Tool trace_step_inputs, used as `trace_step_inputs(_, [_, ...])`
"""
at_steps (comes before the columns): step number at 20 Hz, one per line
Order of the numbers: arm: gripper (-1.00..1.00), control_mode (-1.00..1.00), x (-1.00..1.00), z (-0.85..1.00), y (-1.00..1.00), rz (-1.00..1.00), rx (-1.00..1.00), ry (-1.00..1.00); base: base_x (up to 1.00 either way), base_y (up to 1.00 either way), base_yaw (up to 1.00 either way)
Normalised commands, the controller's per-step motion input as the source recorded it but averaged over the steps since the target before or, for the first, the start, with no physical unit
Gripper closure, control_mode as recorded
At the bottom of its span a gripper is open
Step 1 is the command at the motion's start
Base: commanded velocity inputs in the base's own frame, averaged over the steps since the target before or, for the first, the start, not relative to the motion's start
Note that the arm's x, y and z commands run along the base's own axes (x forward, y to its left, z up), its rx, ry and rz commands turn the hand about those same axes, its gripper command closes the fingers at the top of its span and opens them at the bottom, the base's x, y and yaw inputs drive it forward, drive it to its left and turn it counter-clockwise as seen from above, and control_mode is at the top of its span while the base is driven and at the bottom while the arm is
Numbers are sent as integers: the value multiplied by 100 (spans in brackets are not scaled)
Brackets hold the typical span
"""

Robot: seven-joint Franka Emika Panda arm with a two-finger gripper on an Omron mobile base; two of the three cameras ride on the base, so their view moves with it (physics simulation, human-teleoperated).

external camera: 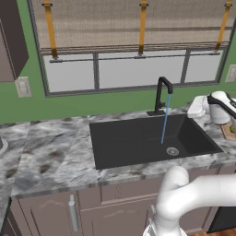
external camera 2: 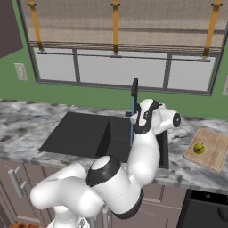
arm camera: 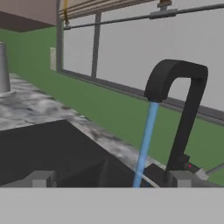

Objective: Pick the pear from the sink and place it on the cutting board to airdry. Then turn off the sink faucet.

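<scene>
Pear (external camera 2: 199, 148) on cutting board (external camera 2: 216, 153); sink faucet (external camera: 161, 94) running (base arm-hidden); hand (arm camera: 109, 179) grip unclear.

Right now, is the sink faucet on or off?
On. A blue water stream falls from the sink faucet spout into the sink.

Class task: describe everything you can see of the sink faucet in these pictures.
The sink faucet is a thin black gooseneck tap, matte like metal, standing upright on a small base on the marbled counter behind the sink. Its hooked spout points down over the basin. It is running: a thin blue water stream falls near the drain. Nothing else touches it.
</scene>
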Motion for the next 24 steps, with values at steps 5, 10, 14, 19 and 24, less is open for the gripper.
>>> trace_step_inputs(5, [-100, -100, 28, -8, 0, -4, 0, 9, 0, 0, 0])
trace_step_inputs(10, [-100, -100, 20, 0, 0, 0, 5, 4, 0, 0, 0])
trace_step_inputs(14, [-100, -100, 27, 0, 0, 0, 11, 4, 0, 0, 0])
trace_step_inputs(19, [-100, -100, 27, 0, 0, 0, 12, 6, 0, 0, 0])
trace_step_inputs(24, [-100, -100, 23, -1, 0, 0, 9, 3, 0, 0, 0])
